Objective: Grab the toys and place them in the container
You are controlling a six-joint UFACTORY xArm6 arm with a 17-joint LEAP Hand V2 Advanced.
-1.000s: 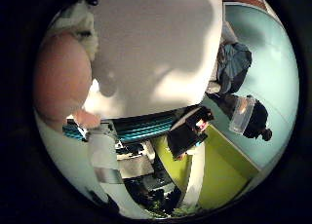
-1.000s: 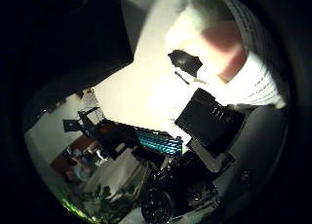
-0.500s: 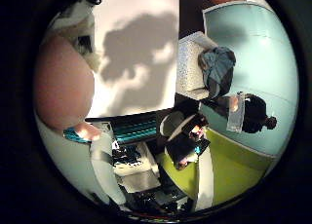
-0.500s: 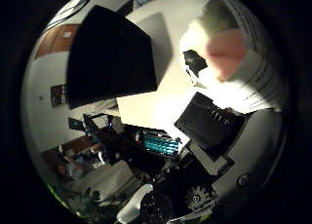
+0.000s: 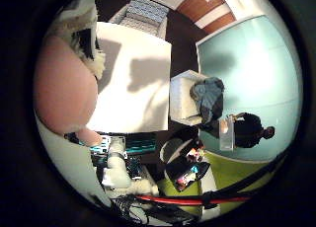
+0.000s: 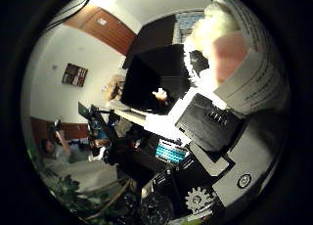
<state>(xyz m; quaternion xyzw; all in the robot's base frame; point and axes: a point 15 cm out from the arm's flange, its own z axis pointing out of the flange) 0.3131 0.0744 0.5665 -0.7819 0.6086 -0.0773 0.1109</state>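
Note:
A plush toy (image 5: 64,94) of pink and fluffy white with black patches sits tight against my palm and fills one side of both views. Its white printed tag (image 6: 254,83) hangs beside it. My hand (image 6: 210,127) has black and white fingers curled against the toy, holding it well above the white table (image 5: 133,84). The black container (image 6: 146,83) stands open on the table's far part, with a small pale toy (image 6: 160,94) lying inside it.
A white armchair (image 5: 190,98) with dark clothes on it stands past the table's edge, in front of a teal wall (image 5: 247,64). A teal rack (image 6: 171,151) and equipment sit beside the table. Green floor (image 5: 222,172) lies further out.
The whole picture has shifted: the camera has risen and turned, so the table looks smaller and the black container shows its inside. The plush toy stays against the palm.

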